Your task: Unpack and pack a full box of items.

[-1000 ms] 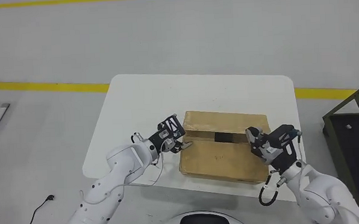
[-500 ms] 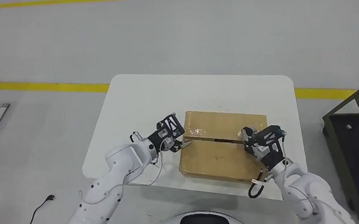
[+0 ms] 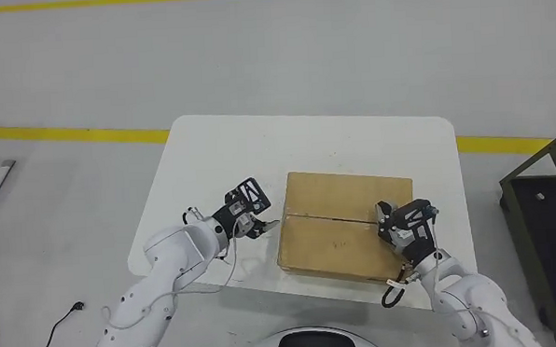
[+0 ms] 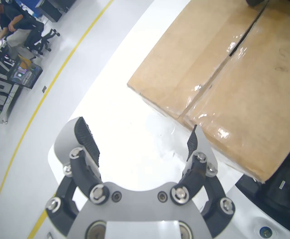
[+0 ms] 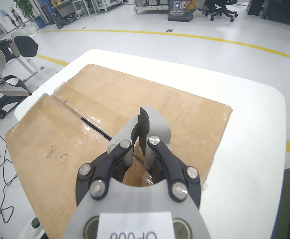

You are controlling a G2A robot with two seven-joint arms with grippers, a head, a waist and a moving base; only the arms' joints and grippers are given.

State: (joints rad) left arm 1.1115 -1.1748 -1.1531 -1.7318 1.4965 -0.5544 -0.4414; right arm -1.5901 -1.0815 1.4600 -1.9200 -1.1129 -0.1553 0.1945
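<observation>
The cardboard box (image 3: 346, 225) sits on the white surface (image 3: 221, 157) towards its right side, with both top flaps folded flat and a narrow gap showing along the centre seam (image 5: 95, 127). The right pincer (image 5: 141, 122) is closed on nothing, tips at the seam near the box's right end; the left pincer (image 4: 138, 135) stands open and empty just beside the left end. Judged step: flaps being pressed shut; next, level the seam without caving a flap inward.
</observation>
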